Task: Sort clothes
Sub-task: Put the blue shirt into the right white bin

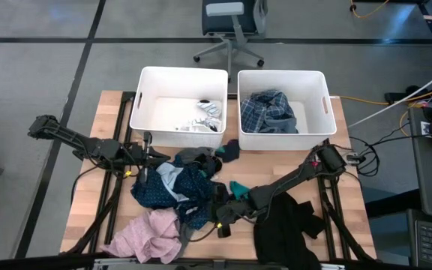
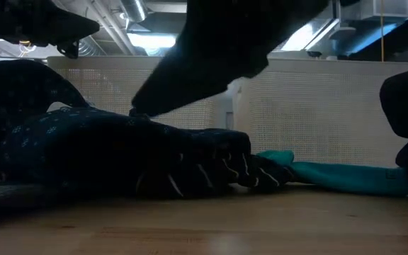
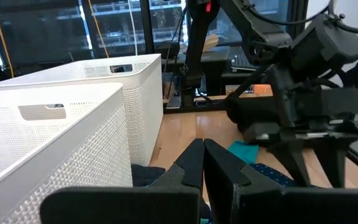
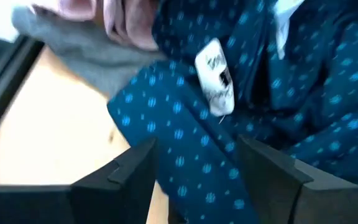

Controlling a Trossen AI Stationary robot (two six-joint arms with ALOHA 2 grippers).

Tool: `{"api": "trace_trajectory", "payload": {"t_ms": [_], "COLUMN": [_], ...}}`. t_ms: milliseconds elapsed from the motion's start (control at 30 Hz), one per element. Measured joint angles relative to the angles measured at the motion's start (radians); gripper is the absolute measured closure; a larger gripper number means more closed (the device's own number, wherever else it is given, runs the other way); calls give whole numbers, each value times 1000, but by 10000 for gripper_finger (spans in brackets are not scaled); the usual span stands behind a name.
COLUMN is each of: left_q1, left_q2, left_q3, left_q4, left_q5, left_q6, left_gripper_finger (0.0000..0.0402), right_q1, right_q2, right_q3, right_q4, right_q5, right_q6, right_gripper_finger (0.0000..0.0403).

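Observation:
A pile of clothes lies mid-table: a navy dotted garment [image 1: 175, 187], a pink one [image 1: 152, 232] at the near left, a black one [image 1: 287, 229] at the near right, a teal piece [image 1: 238, 187] and a dark sock [image 1: 231, 150]. My right gripper [image 1: 220, 217] is open at the navy garment's near right edge; in its wrist view [image 4: 197, 180] the navy fabric [image 4: 229, 124] with a white label [image 4: 216, 78] lies between its fingers. My left gripper [image 1: 154, 154], shut and empty [image 3: 202, 158], hovers at the pile's far left. My right gripper comes at the navy garment from the table's right, slanting down, with one open finger [image 4: 129, 171] on each side of a stretch of the fabric [image 4: 197, 149]. I cannot tell whether the fingers touch it.
Two white tubs stand at the far edge: the left tub [image 1: 145, 97] holds a striped white garment [image 1: 205, 116], the right tub [image 1: 325, 105] a blue plaid one [image 1: 268, 111]. A grey garment [image 1: 190, 156] lies on the pile's far side. Bare wood [image 1: 88, 195] shows left of the pile.

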Motion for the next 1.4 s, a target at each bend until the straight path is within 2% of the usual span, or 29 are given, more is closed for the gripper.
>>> {"api": "trace_trajectory", "payload": {"t_ms": [400,500,700,767,900,1000,1400], "left_q1": [0,0,0,0,0,0,0], "left_q2": [0,0,0,0,0,0,0], "left_q3": [0,0,0,0,0,0,0], "left_q4": [-1,-1,-1,-1,-1,-1,0], "left_q5": [-2,-2,-2,-2,-2,-2,-2], "left_q6": [0,0,0,0,0,0,0], "left_gripper_finger": [400,400,400,400,400,400,400], "right_q1": [-29,-40,-59,-59,-55,-48,-28], "right_q2": [53,53,53,53,39,-9,-269], "right_q3": [0,0,0,0,0,0,0], "right_q4": [-31,-26,-83,-97,-113,-130,-287], "right_q5": [24,16,-29,-28,-27,-3,257], "right_q6": [-5,-4,-3,-5,-4,-7,-29], "right_gripper_finger": [193,231,369,392,383,397,401]}}
